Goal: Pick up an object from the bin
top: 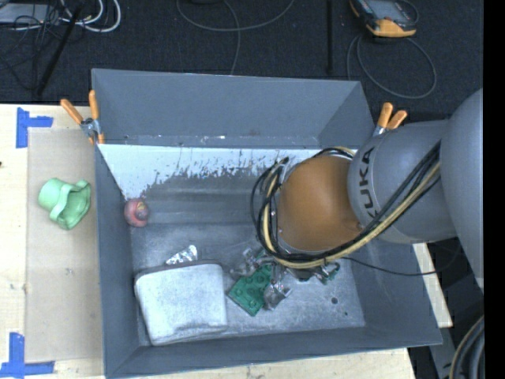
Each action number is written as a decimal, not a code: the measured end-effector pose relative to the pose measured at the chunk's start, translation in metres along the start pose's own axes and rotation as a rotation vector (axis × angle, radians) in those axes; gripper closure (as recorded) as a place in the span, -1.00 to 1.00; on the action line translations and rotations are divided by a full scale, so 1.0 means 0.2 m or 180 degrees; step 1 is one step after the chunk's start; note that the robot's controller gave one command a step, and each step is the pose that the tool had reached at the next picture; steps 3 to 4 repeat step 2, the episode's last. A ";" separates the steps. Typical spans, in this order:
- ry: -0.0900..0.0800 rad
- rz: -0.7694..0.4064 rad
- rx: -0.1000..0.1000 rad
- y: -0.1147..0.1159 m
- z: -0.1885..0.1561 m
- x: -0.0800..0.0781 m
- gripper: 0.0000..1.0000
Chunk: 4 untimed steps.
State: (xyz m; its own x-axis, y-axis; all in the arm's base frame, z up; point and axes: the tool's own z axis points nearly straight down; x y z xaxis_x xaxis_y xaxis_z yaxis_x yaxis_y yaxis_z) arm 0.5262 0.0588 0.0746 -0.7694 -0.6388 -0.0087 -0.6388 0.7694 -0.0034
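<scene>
My gripper [273,279] is low in the bin's middle, mostly hidden under the arm's orange cover. Its metal tip sits right against a flat green studded plate [249,292], which lies tilted on the bin floor just left of it. I cannot see whether the plate is between the jaws. A white folded cloth [181,302] lies beside the plate, toward the front left corner. A small crumpled piece of silver foil [183,254] rests just behind the cloth.
A small pink ball [136,212] sits against the left wall, far from the gripper. The arm and its cables cover the bin's right half. Bare floor shows along the back, behind the foil.
</scene>
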 end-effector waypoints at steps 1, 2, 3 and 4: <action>0.0005 0.0043 -0.0001 0.10 -0.75 -0.01 1.00; 0.0014 -0.0682 -0.0014 0.36 -0.99 -0.18 1.00; 0.0014 -0.0682 -0.0014 0.36 -0.99 -0.18 1.00; 0.0014 -0.0682 -0.0014 0.36 -0.99 -0.18 1.00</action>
